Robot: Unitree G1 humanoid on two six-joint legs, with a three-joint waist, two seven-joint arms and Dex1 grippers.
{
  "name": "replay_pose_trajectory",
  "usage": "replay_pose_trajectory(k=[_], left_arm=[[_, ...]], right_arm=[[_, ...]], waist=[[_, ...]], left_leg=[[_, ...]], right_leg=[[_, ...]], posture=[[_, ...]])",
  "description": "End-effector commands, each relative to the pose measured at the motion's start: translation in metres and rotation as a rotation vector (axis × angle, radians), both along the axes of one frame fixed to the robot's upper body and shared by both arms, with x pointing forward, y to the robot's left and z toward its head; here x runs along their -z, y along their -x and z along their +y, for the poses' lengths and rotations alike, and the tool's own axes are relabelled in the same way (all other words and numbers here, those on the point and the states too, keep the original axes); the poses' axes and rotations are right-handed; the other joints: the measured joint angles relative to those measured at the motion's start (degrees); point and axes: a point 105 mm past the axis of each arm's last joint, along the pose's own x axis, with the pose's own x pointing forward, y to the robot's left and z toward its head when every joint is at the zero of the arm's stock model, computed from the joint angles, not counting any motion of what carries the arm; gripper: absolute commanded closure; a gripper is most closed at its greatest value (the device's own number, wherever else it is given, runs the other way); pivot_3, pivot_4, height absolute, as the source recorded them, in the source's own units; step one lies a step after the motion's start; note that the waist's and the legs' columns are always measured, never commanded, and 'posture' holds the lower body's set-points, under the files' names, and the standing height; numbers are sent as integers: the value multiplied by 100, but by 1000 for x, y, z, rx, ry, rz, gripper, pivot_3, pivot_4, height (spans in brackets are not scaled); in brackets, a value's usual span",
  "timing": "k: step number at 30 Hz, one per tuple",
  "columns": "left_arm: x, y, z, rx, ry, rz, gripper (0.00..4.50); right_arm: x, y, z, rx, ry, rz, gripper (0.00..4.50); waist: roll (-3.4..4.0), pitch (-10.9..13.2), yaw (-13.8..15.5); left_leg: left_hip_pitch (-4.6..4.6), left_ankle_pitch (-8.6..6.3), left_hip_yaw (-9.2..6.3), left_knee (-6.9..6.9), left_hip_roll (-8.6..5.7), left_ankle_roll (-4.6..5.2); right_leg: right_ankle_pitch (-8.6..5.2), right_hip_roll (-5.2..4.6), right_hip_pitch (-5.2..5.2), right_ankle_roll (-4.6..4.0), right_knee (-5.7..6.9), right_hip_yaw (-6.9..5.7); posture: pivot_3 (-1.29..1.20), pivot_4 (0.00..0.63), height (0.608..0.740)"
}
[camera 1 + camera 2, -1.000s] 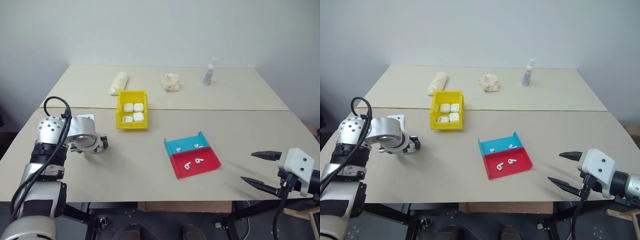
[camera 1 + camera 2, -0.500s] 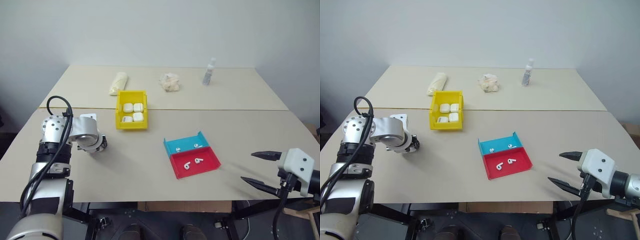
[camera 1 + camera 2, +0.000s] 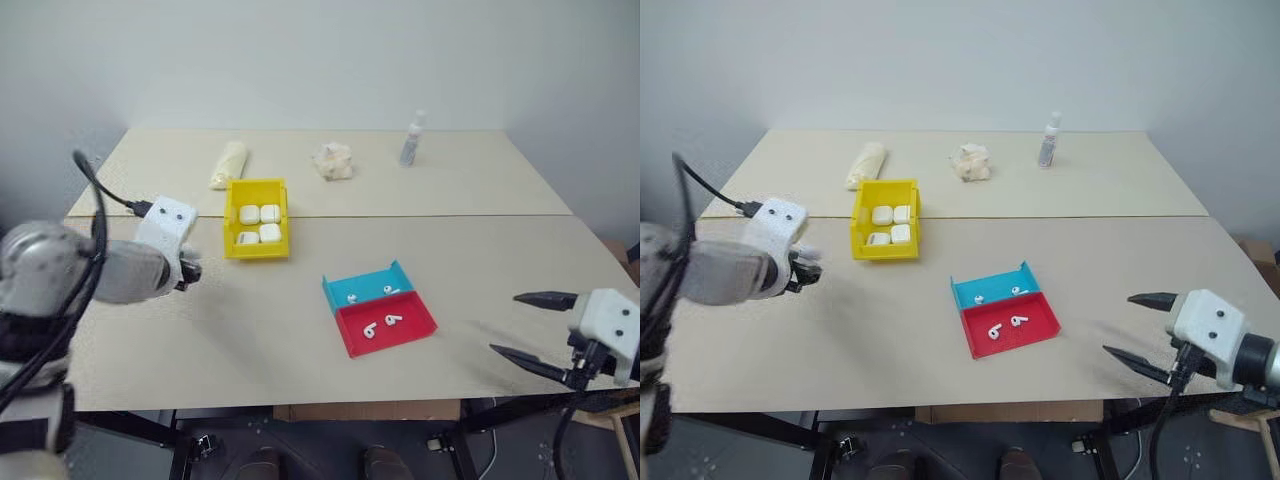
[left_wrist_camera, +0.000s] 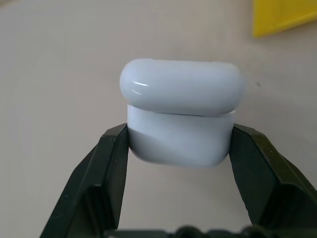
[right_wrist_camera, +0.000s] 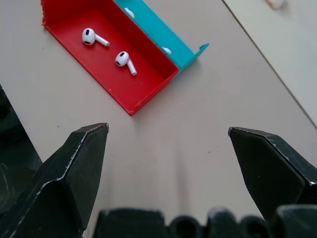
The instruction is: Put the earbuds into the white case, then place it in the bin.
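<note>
White case (image 4: 182,111) sits clamped in the left claw (image 4: 179,144), lid shut, long axis running across from finger to finger, lid end pointing away from the wrist. It hangs above bare desk (image 3: 250,330), off the near-left corner of the yellow bin (image 3: 257,219), which holds four more cases. Open desk lies between the bin and the red-and-blue tray (image 3: 380,310). Earbuds (image 5: 109,47): two in the red half, two in the blue. Right claw (image 3: 528,325) stands spread wide, holding nothing, at the desk's near right edge, apart from the tray.
</note>
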Motion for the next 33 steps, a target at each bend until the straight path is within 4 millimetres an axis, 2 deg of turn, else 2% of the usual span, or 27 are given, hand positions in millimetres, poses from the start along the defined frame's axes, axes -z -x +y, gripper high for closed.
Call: replay_pose_trajectory(k=[1,3,5,7,9,13,19,25,31,33], left_arm=[[-21,9,-42,283,115,-206,1745],[-23,9,-59,408,213,-322,1745],[-24,10,-70,545,291,-466,1745],[-19,9,-75,640,324,-564,1745],[-12,4,-75,646,347,-666,1745],[5,12,-90,862,428,-813,1745],[38,11,-101,982,463,-854,1745],[46,16,-105,1006,482,-881,1745],[50,22,-104,967,496,-891,1745],[53,25,-103,950,513,-879,1745]], right_arm=[[-21,-2,9,-62,37,-59,0],[-27,-5,13,-88,56,-55,0],[-29,-4,17,-108,73,55,0],[-34,-3,25,-165,114,104,0],[-39,-4,33,-216,177,140,0],[-40,-11,52,-287,366,213,0],[-23,-20,78,-435,523,292,0],[-10,-50,90,-453,605,314,0],[2,-67,98,-487,663,345,0],[8,-70,101,-499,682,353,371]], waist=[[1,-1,44],[10,-6,69],[11,-6,73],[9,-4,70],[14,-7,66],[16,-6,62],[17,-6,61],[18,-6,49],[19,-6,60],[19,-6,59]], left_leg=[[4,-2,2,-1,0,5],[8,-1,4,-1,2,6],[4,-2,7,-1,3,9],[-3,-8,11,-3,4,21],[-16,-14,7,0,16,33],[-25,-18,12,4,17,52],[-47,-19,6,18,21,56],[-80,-26,2,54,21,70],[-101,-33,2,84,23,81],[-103,-33,3,84,23,81]], right_leg=[[1,1,5,-3,-1,-1],[-2,3,10,-11,-2,-4],[-5,3,10,-18,-6,-3],[-6,3,4,-26,-21,-1],[-2,13,4,-33,-37,-7],[11,12,1,-25,-56,-6],[25,14,-10,-6,-63,-10],[37,14,-33,8,-52,-12],[37,14,-53,8,-31,-14],[35,14,-64,7,-14,-11]], posture=[[0,150,740],[0,150,740],[0,150,740],[0,150,740],[0,150,740],[0,150,740],[0,150,740],[0,150,740],[0,150,740],[0,150,740]])
